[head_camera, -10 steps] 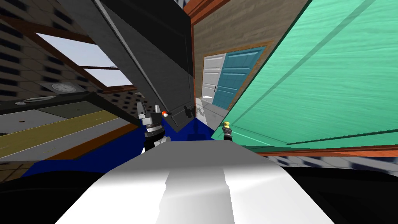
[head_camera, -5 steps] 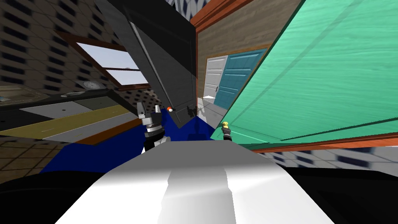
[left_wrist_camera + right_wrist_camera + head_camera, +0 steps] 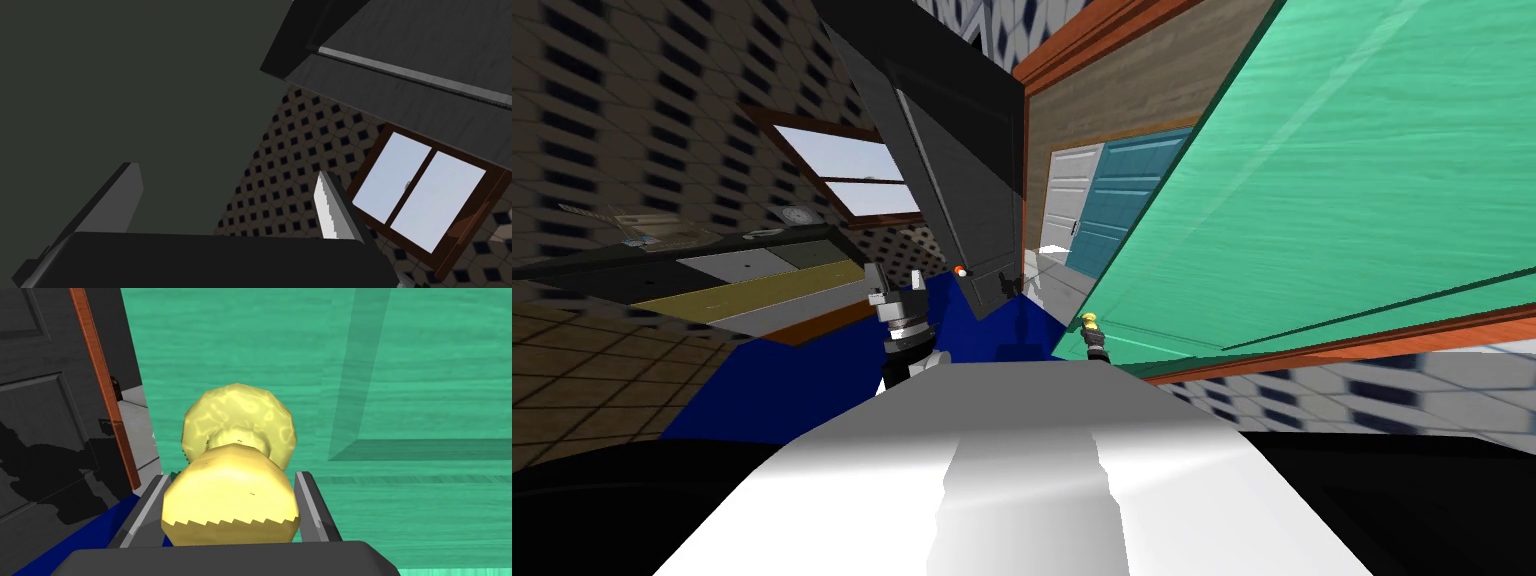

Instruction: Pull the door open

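Note:
A green panelled door (image 3: 1332, 180) (image 3: 400, 388) stands swung open to my right. Its yellow round knob (image 3: 230, 498) (image 3: 1090, 321) sits between the fingers (image 3: 312, 508) of my right gripper (image 3: 1092, 338), which press on its two sides. Left of the knob, past the door's edge, an orange-brown door frame (image 3: 102, 388) and a pale floor show. My left gripper (image 3: 897, 285) is raised on the left, fingers (image 3: 332, 212) apart with nothing between them, in front of a dark flat surface (image 3: 125, 90).
A dark grey door or panel (image 3: 962, 170) leans ahead of me. Beyond the opening are a white door (image 3: 1067, 200) and a teal door (image 3: 1122, 195). A counter (image 3: 712, 275) and a window (image 3: 857, 180) lie to the left. The floor under me is blue (image 3: 812, 380).
The whole head view has shifted as I turned: the counter and window slid rightwards, and the green door's lower edge rose. My right gripper stays on the knob.

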Tool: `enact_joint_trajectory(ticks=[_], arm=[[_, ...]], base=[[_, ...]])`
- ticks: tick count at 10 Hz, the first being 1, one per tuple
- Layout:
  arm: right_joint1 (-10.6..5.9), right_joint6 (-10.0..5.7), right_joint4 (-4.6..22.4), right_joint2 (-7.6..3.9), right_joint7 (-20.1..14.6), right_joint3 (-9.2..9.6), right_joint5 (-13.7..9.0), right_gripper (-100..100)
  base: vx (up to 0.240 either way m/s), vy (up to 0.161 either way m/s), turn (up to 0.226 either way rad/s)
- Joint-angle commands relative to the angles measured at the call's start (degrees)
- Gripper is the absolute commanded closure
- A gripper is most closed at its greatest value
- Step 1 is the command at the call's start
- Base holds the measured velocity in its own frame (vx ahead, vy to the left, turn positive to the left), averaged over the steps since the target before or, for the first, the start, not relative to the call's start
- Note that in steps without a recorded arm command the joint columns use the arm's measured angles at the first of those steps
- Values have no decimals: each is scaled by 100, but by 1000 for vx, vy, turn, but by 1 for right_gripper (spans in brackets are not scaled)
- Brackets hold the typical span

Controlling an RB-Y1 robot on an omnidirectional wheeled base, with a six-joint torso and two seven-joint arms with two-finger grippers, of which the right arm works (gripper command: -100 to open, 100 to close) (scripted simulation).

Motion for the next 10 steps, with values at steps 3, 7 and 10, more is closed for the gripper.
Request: enact_joint_trajectory(ticks=[3, 7, 10], arm=[[103, -80, -31, -99, -183, 166, 97, 100], [258, -255, -103, -288, -451, 376, 225, 100], [382, -395, -160, -439, -665, 545, 327, 100]], base=[[-148, -17, 57], [-225, -28, 103], [-205, -38, 96]])
